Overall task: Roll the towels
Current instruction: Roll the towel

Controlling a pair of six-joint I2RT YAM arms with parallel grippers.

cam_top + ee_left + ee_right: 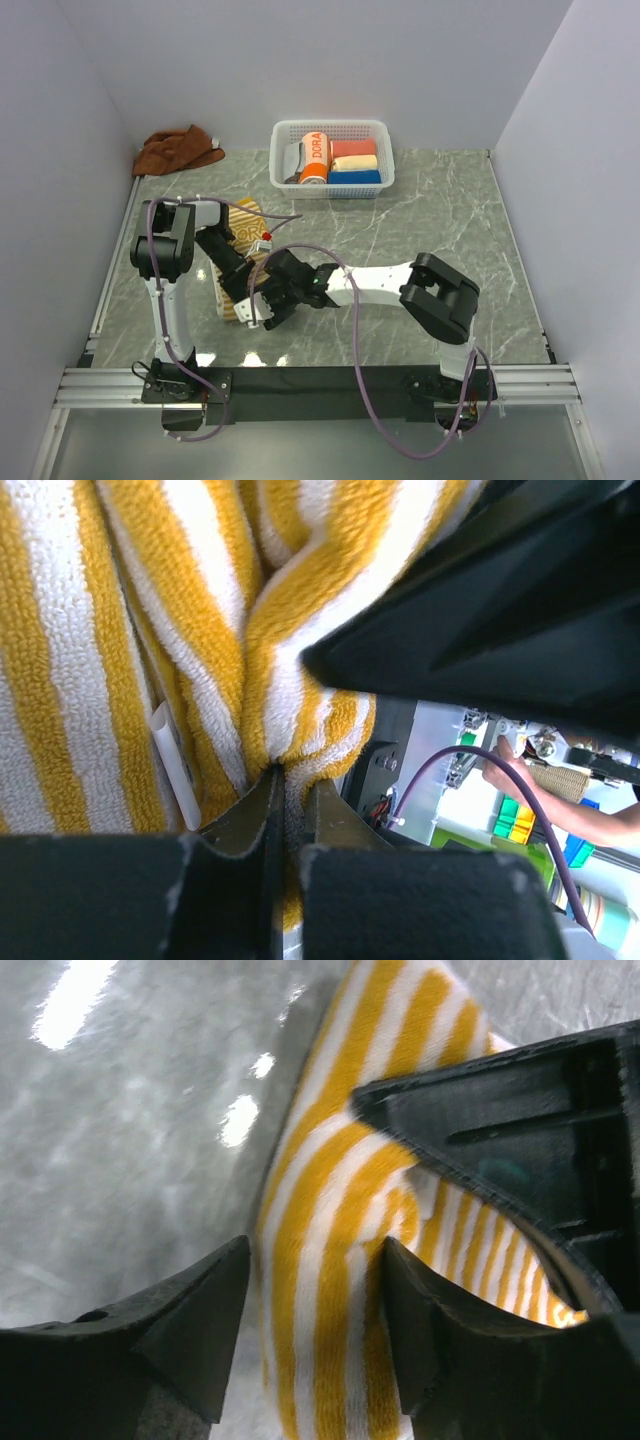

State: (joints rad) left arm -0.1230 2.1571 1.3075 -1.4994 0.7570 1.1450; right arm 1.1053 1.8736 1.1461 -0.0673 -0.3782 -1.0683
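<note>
A: Where's the striped towel (244, 218)?
B: A fold of it is clamped in the left gripper (290, 780). The right gripper (315, 1300) gapes astride its edge. I'd say it isn't rolled yet.
A: And the brown towel (178, 150)?
B: Crumpled, well beyond both grippers, untouched.

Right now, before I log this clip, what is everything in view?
striped towel: one, cream-yellow with orange stripes, left part of the table, under both grippers
rust-brown towel: one, crumpled, far left corner
basket: one, white, far centre
DORA roll: one, orange, in the basket
red roll: one, in the basket, farthest
yellow roll: one, in the basket, middle
blue roll: one, in the basket, nearest
table: one, grey marble
left gripper: one, black, shut on a fold of the striped towel
right gripper: one, black, open, jaws astride the striped towel
</note>
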